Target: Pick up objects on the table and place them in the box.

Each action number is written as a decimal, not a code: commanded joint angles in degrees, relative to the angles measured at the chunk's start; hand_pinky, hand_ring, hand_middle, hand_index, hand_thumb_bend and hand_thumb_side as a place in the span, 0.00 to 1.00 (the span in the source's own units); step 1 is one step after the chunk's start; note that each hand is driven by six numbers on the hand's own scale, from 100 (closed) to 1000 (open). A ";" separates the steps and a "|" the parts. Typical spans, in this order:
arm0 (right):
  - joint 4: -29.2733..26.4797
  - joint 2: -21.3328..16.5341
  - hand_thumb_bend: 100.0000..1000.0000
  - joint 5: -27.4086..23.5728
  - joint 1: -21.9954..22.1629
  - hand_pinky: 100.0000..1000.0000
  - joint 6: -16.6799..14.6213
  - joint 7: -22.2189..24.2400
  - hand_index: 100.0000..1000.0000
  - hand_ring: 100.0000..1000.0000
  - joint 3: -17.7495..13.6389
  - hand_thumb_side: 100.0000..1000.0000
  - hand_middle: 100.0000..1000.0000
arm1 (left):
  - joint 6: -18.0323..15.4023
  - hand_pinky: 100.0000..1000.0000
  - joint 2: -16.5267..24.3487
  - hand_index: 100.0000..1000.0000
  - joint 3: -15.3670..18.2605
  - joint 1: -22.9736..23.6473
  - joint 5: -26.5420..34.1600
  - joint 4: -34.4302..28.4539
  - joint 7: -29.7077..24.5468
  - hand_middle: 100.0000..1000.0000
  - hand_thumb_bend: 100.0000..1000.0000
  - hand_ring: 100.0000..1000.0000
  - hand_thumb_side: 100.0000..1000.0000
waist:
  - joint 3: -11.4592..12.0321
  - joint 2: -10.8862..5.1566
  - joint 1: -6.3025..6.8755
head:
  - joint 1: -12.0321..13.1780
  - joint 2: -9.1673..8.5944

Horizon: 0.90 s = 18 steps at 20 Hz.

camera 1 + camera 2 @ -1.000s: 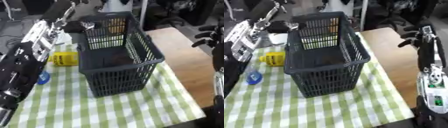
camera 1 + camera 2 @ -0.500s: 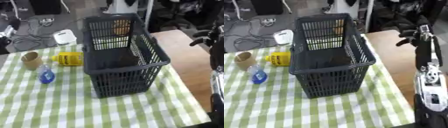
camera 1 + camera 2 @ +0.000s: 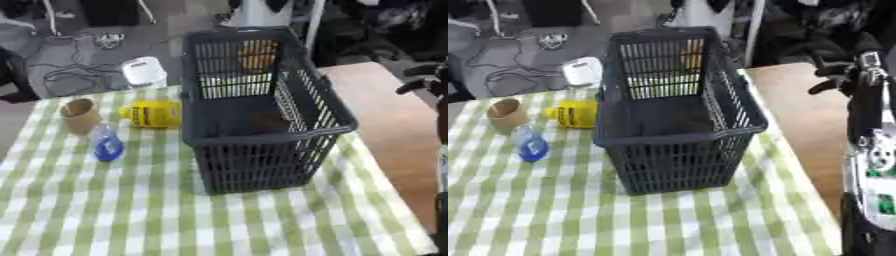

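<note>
We see a dark slatted basket (image 3: 677, 115) standing upright on the green-and-white checked table (image 3: 553, 215), with a dim brownish shape on its floor that we cannot identify. To its left we find a yellow container (image 3: 573, 114) lying on its side just beside the basket wall, a brown cup (image 3: 506, 113) further left, and a blue-and-clear object (image 3: 530, 145) near the cup. At the right edge, the right arm rises along the frame, and its hand (image 3: 839, 80) shows dark fingers above the bare wooden tabletop.

A lab or workshop is suggested: loose cables (image 3: 74, 70) are strewn over a grey floor (image 3: 175, 17) behind the table (image 3: 385, 130), and dark equipment (image 3: 815, 30) is crowded at the far edge.
</note>
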 commanded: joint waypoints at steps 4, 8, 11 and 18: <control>-0.97 -1.69 0.00 0.05 -0.64 0.39 -0.14 -0.30 0.67 0.53 -0.35 0.61 0.57 | -0.33 0.60 0.31 0.74 0.84 0.16 -0.53 -1.36 0.23 0.65 0.67 0.67 0.62 | 0.11 0.16 -1.03 | 0.12 0.46; -0.98 -1.71 0.00 0.04 -0.69 0.39 -0.16 -0.38 0.67 0.53 -0.43 0.61 0.57 | -0.23 0.60 -0.08 0.73 0.83 0.34 -1.56 -1.67 -0.14 0.64 0.67 0.67 0.63 | 0.14 0.32 -1.03 | 0.03 0.40; -0.93 -1.74 0.00 0.05 -0.77 0.39 -0.18 -0.40 0.67 0.53 -0.44 0.61 0.57 | -0.20 0.60 -0.17 0.73 0.73 0.45 -1.86 -1.82 -0.29 0.64 0.67 0.67 0.62 | 0.14 0.35 -1.07 | -0.13 0.55; -0.90 -1.69 0.00 0.11 -0.77 0.39 -0.20 -0.47 0.67 0.53 -0.53 0.61 0.57 | -0.10 0.60 -0.34 0.73 0.68 0.54 -2.29 -2.20 -0.46 0.64 0.66 0.67 0.63 | 0.22 0.36 -1.17 | -0.36 0.46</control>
